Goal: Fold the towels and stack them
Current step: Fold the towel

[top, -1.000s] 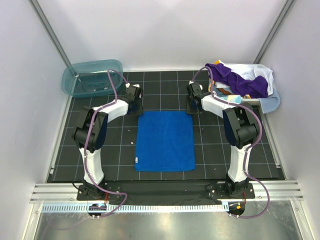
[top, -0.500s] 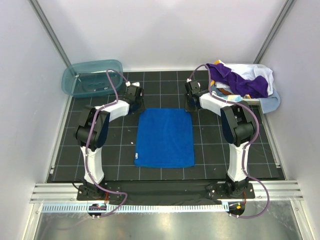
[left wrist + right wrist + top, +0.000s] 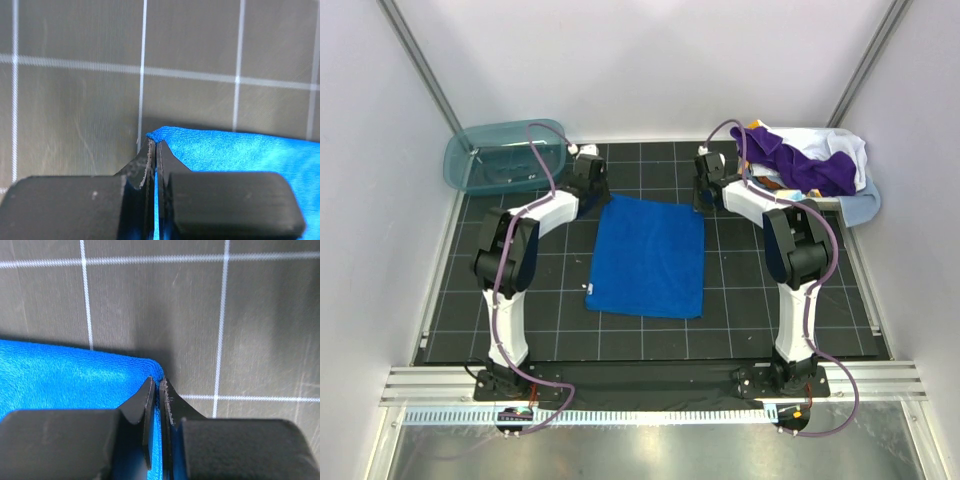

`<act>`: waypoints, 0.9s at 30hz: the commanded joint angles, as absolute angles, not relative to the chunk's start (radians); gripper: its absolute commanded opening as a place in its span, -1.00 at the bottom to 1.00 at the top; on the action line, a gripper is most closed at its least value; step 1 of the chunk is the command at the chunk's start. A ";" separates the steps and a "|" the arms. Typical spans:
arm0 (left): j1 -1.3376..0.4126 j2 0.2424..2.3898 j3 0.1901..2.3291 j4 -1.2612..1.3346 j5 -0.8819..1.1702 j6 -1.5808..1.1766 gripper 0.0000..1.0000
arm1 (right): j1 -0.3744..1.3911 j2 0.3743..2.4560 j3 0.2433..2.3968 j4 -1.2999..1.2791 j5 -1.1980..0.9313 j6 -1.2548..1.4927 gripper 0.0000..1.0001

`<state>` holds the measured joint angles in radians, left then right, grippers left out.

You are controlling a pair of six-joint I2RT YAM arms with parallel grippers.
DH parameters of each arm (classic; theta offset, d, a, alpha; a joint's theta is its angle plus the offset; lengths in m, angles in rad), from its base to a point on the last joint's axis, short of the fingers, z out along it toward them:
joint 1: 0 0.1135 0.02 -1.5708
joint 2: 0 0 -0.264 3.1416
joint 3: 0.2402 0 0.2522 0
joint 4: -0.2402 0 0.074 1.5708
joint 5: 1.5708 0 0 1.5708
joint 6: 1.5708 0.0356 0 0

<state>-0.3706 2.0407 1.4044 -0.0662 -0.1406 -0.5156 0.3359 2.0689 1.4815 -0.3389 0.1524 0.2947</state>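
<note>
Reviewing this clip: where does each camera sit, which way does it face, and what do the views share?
Top external: above and behind the bases, looking down on the table; left arm and right arm show whole, blue towel between them.
Left wrist: on that wrist, facing down; left gripper shut on a towel corner.
Right wrist: likewise; right gripper shut on another corner.
Shared: all show the blue towel.

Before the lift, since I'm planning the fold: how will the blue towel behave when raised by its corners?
Probably floppy: the blue towel lies thin and flat, so it should sag between the left gripper and right gripper pinching its corners. Likely light; the pile looks grippy, not slippery.
</note>
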 commanded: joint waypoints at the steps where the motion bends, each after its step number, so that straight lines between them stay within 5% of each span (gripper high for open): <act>1: -0.347 2.010 1.456 -0.006 -0.161 -0.508 -1.00 | 0.331 2.002 1.516 -0.256 0.181 0.278 -0.82; 27: -0.333 1.672 1.108 0.024 -0.057 -0.597 -1.00 | 0.405 1.645 1.131 -0.205 0.146 0.348 -0.83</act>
<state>-0.3382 1.7432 1.1511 -0.0307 -0.0689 -0.5674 0.3805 1.7241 1.1694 -0.2379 0.1284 0.3214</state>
